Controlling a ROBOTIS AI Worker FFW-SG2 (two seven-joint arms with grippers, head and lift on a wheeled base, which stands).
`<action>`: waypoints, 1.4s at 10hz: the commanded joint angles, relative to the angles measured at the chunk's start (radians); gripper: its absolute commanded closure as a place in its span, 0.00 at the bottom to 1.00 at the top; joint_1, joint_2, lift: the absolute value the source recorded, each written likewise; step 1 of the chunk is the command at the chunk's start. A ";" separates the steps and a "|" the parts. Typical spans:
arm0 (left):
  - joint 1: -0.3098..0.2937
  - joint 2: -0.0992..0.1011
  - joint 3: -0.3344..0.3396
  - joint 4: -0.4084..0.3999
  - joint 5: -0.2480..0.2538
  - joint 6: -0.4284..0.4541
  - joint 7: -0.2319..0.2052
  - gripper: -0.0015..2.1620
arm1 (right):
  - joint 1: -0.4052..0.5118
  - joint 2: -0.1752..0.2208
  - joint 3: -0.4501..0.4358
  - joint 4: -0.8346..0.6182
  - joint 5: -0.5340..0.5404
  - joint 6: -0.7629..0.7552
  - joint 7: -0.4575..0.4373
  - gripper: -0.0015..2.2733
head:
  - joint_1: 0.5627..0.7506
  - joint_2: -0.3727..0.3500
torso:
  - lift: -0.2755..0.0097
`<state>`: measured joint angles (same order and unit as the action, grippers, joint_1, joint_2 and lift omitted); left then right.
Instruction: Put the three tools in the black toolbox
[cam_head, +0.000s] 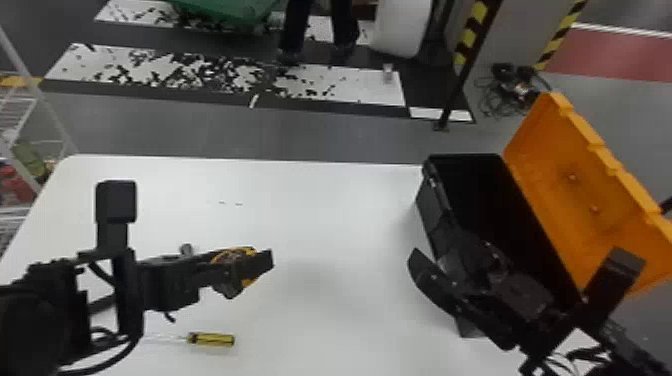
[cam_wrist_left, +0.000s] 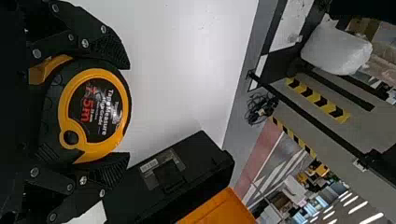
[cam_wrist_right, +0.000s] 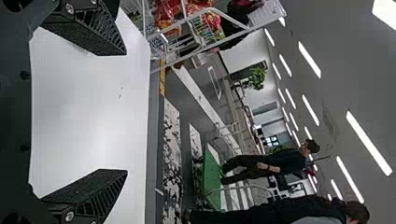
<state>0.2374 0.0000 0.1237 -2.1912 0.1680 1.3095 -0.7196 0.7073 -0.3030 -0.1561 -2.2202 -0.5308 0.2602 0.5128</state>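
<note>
The left gripper (cam_head: 252, 276), pointing to three o'clock in the head view, is clamping the tape measure (cam_wrist_left: 93, 112) (the left wrist view is showing its round face). A screwdriver (cam_head: 212, 340) is lying at seven. The right gripper (cam_head: 429, 240), fingers apart, is partly blocking the open toolbox (cam_head: 429, 205) at four.

On my right wrist feed, the end effector (cam_head: 429, 241) stands open, its two ribbed black fingers (cam_wrist_right: 95, 193) well apart with nothing between the tips. I see the white bench (cam_wrist_right: 88, 112) behind them. Past its edge are black-speckled white floor markings (cam_wrist_right: 171, 154), a green bin (cam_wrist_right: 211, 175), a white-framed rack (cam_wrist_right: 205, 48) and ceiling lights (cam_wrist_right: 309, 59).
</note>
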 joint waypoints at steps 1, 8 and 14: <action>-0.003 -0.003 -0.007 -0.004 0.010 0.055 -0.001 0.85 | 0.014 -0.010 0.015 -0.006 0.061 -0.095 0.018 0.04 | 0.70 0.34 | 0.77; -0.176 -0.003 -0.050 0.050 0.068 0.262 -0.021 0.85 | 0.023 -0.134 0.018 0.091 0.115 -0.430 0.038 0.05 | 0.70 0.24 | 0.77; -0.268 -0.003 -0.199 0.062 0.011 0.262 0.008 0.85 | -0.080 -0.238 0.207 0.320 0.118 -0.804 0.078 0.04 | 0.70 0.16 | 0.77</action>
<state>-0.0190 0.0000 -0.0506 -2.1353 0.1938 1.5671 -0.7108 0.6505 -0.5414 0.0207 -1.9094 -0.4307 -0.5412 0.5904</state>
